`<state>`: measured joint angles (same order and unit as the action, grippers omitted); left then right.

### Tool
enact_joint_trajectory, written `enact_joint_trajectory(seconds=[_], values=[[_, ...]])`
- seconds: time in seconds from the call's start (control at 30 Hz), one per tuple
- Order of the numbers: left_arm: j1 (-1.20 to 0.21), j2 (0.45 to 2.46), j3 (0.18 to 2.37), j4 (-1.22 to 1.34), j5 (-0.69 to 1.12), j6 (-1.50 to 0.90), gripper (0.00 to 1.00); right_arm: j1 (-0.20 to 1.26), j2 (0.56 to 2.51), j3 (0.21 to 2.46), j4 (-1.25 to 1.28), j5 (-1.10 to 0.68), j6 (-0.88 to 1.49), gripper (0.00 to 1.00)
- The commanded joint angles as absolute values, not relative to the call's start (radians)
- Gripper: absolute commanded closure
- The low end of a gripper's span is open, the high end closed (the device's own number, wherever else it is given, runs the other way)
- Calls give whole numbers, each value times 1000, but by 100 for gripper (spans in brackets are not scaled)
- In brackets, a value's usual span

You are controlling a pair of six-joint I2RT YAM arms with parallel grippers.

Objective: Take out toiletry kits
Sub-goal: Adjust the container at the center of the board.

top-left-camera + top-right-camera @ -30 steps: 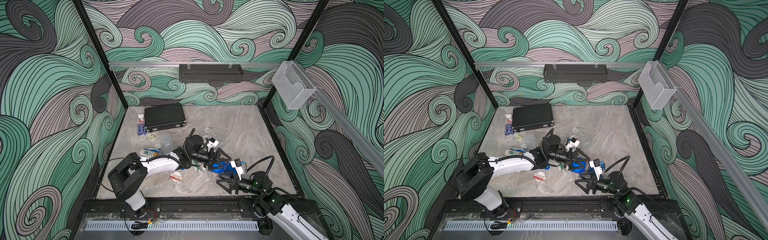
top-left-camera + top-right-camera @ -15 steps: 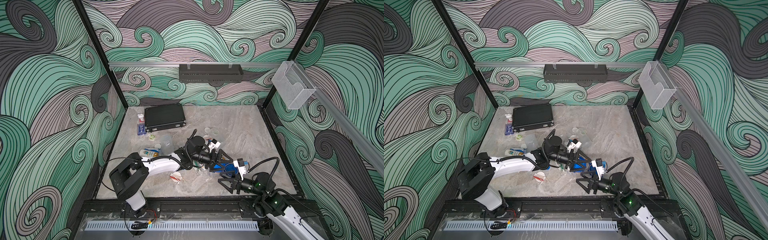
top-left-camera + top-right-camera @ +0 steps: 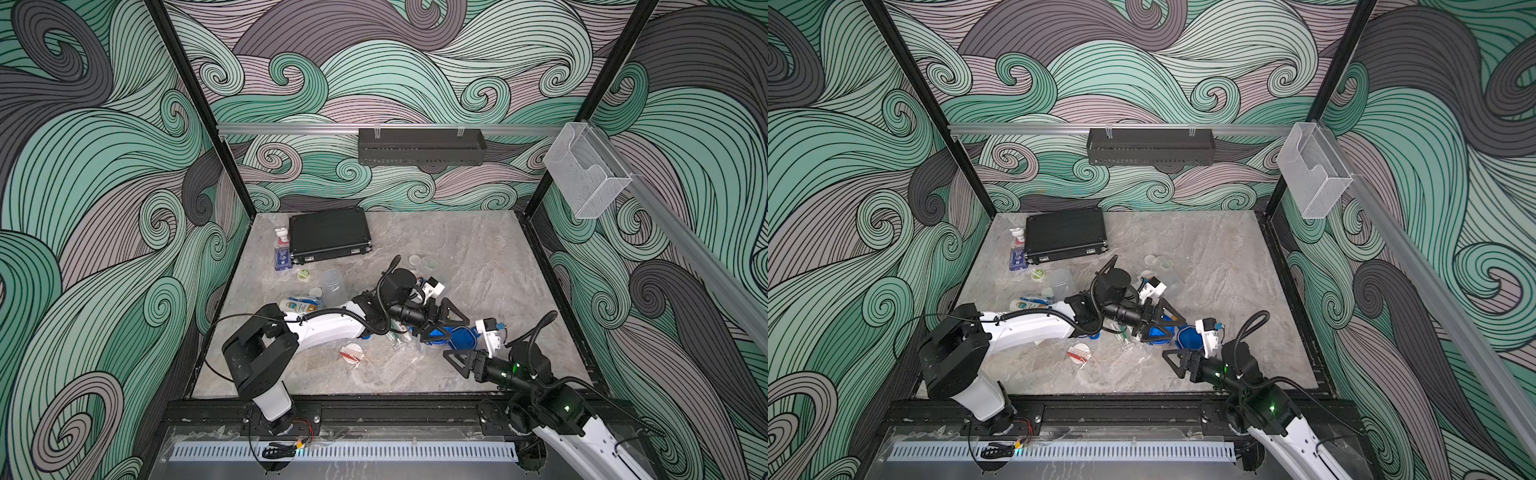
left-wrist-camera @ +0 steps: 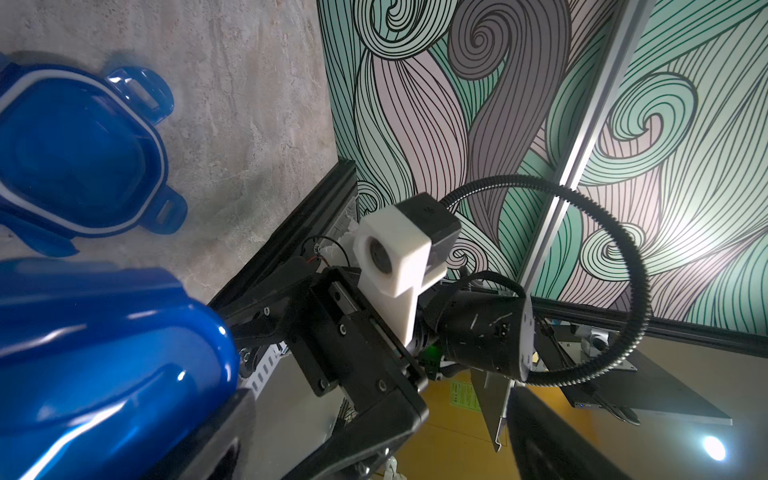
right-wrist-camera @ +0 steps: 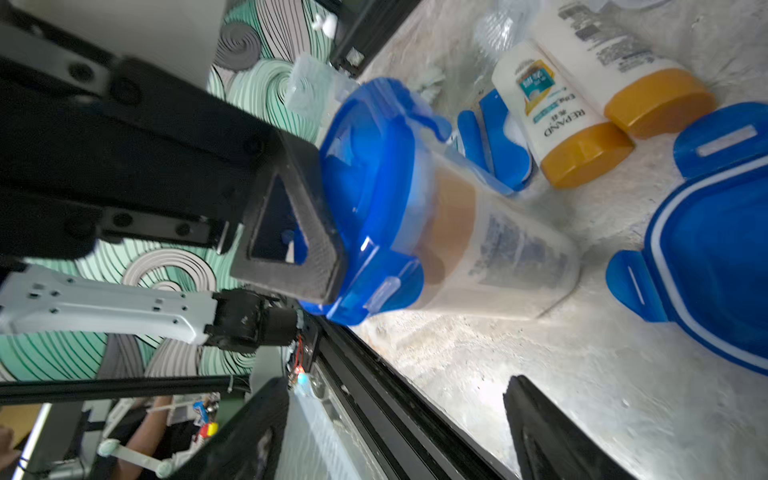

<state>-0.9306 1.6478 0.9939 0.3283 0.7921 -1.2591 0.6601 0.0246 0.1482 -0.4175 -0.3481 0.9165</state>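
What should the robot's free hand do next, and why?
Likely: bring the right gripper in to hold the tub by its clear body. The left gripper grips only its blue lid, which is on, and a bottle shows inside; the right is open and empty nearby.

Marbled tabletop [image 3: 478, 253] carries black case [image 3: 328, 235], white bottles [image 5: 552, 120], blue lid [image 3: 462, 338].

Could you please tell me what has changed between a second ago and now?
Very little. The left gripper, set against the blue-lidded container, edged slightly to the robot's right; the right gripper, open and empty, drew back a little the same way. Nothing was grasped or released. The loose blue lid, white bottles and black case stayed put.
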Motion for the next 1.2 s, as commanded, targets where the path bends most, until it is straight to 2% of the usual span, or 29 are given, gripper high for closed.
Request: enact_joint_trajectory(seconds=[0.0,0.13,0.87,1.17], values=[[-919,1712,957,151,713,-1245,5,645,22,59,-181,-343,1100,20],[-916,1719,960,158,721,-1251,6,629,20,6,-33,-348,1170,21],[-905,1756,917,195,726,-1253,7,574,3,0,57,-537,1233,24],[-906,1772,841,258,722,-1269,8,571,4,-14,151,-557,1248,24]])
